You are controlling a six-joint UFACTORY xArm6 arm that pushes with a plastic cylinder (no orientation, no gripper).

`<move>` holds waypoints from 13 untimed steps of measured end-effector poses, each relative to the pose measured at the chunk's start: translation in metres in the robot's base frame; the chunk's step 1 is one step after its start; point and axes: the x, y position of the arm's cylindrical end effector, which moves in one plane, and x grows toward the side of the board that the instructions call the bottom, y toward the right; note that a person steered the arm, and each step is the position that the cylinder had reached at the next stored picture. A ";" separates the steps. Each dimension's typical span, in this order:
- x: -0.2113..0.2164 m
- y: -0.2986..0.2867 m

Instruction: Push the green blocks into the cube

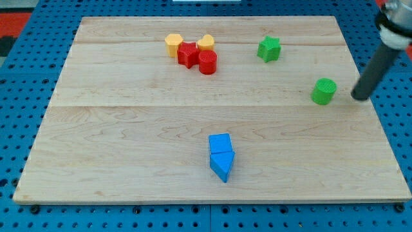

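A green star block (269, 49) lies near the view's top, right of centre. A green cylinder (324, 91) stands at the right side of the board. A blue cube (219, 143) sits below centre, touching a blue triangular block (222, 165) just under it. My tip (358, 97) rests on the board just right of the green cylinder, a small gap apart from it. The dark rod rises from the tip toward the view's top right.
A cluster sits at the top centre: a yellow hexagon block (172, 44), a yellow block (206, 42), a red star block (188, 54) and a red cylinder (207, 62). The wooden board (129, 129) lies on a blue pegboard.
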 end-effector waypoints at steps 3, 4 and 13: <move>0.031 -0.163; 0.022 -0.163; -0.045 -0.010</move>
